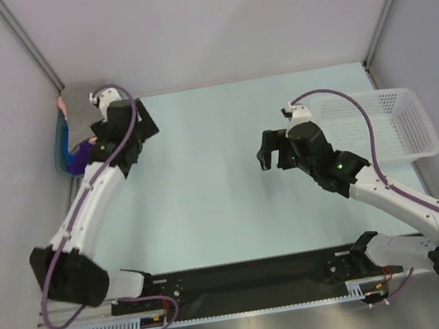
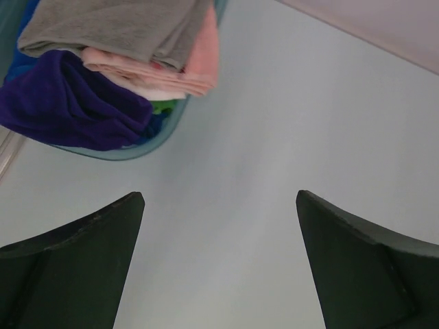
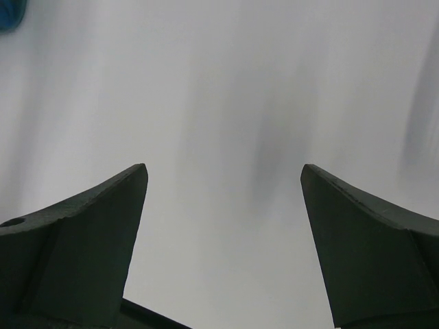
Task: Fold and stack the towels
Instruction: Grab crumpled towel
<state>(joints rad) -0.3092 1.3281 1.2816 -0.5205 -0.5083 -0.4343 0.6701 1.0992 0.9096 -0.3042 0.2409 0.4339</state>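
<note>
Black left fingers (image 2: 82, 264), spread and empty, hang over the table (image 2: 274, 123) just short of the tub (image 2: 168, 127) of heaped towels (image 2: 123, 41), whose green only that wrist view shows; right fingers (image 3: 89, 240), likewise released, face streaky blur; overhead, the arm (image 1: 94, 188) hides most towels.

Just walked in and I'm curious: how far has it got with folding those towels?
Nothing looks done: the towels lie heaped in the blue tub, none on the table. The left gripper hovers open beside them, holding nothing. All folding and stacking remains.
</note>
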